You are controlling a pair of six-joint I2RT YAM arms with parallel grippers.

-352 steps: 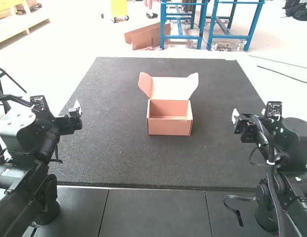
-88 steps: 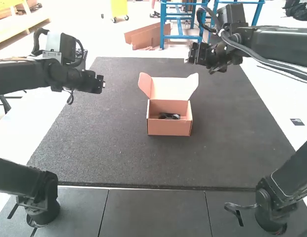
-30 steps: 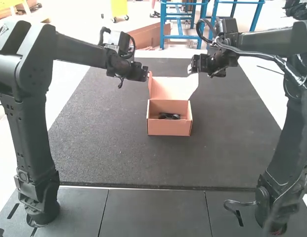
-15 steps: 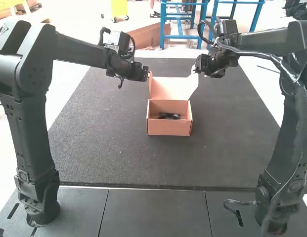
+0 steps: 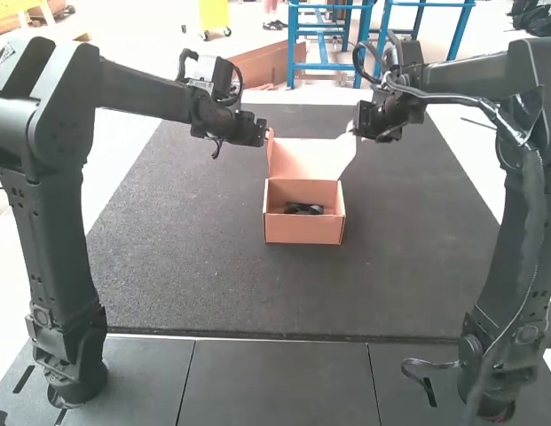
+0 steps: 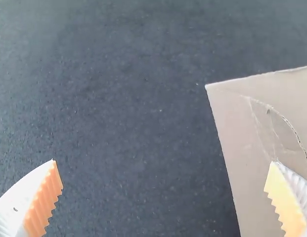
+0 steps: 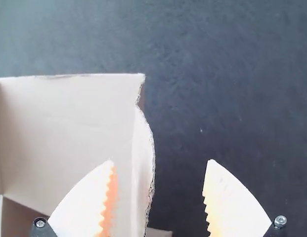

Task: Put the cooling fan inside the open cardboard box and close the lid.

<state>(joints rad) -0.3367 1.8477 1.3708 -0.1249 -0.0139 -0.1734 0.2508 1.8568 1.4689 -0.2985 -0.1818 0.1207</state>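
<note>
One black mat (image 5: 151, 257) covers the table, and two arms reach over it. The left gripper (image 5: 255, 135) hangs at the 11 o'clock corner of the single cardboard box (image 5: 303, 226). It is spread wide. In the left wrist view, one of its two fingers (image 6: 37, 202) is over bare mat and the other lies across the lid's left flap (image 6: 252, 128); contact cannot be told.

The box sits mid-mat with its one lid (image 5: 310, 161) standing up at its 12 o'clock side. One cooling fan (image 5: 302, 209), a dark shape, lies inside on the box floor.

At the box's 1 o'clock corner, the right gripper (image 5: 359, 126) is at the right flap (image 5: 348, 153). Its two fingers are parted, and in the right wrist view the flap's torn edge runs between them.
</note>
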